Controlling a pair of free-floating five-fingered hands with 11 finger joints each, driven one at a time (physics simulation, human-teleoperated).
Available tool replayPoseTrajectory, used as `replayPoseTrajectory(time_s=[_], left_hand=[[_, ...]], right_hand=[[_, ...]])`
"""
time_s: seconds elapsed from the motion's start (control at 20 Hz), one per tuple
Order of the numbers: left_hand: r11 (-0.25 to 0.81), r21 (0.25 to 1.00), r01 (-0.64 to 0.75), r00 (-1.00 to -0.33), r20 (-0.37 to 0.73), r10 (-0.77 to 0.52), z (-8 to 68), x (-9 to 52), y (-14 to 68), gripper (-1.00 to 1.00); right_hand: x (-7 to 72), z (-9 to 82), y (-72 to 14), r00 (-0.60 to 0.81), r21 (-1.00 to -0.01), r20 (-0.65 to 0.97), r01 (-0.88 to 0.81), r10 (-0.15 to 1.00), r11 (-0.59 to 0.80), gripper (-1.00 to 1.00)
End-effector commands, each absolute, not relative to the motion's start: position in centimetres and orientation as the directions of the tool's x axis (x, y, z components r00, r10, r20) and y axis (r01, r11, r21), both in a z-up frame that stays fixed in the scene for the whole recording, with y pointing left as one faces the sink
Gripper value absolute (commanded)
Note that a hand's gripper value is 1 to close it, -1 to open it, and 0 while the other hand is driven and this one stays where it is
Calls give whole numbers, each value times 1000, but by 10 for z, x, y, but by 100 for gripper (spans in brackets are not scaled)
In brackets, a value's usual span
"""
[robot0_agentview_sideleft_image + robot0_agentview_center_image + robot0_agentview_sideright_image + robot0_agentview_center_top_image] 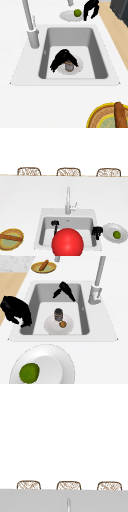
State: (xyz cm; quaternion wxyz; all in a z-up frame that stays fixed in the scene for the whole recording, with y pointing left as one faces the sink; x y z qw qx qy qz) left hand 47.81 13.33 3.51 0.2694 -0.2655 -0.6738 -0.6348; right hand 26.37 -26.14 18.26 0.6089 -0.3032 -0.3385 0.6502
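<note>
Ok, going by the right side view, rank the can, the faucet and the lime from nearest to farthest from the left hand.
1. The can, just below the left hand, standing on the white plate in the sink.
2. The faucet, on the sink's rim, at the picture's right.
3. The lime, on the counter plate at the bottom edge.
</note>
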Motion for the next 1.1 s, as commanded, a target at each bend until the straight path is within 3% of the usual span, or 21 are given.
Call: replayPoseTrajectory(time_s=[0.0,0.2,0.55,1.05], left_hand=[[104,705,702,-711,702,35,59,478,148,-100],[60,686,725,-688,725,25,67,478,151,-100],[66,763,643,-765,643,12,69,457,162,-100],[72,736,673,-737,675,-4,106,419,183,-100]], right_hand=[[264,183,-261,-75,-809,18,-586,997,-29,0],[264,183,-261,-75,-809,18,-586,997,-29,0],[264,183,-261,-75,-809,18,-586,997,-29,0],[264,183,-261,-75,-809,18,-586,997,-29,0]])
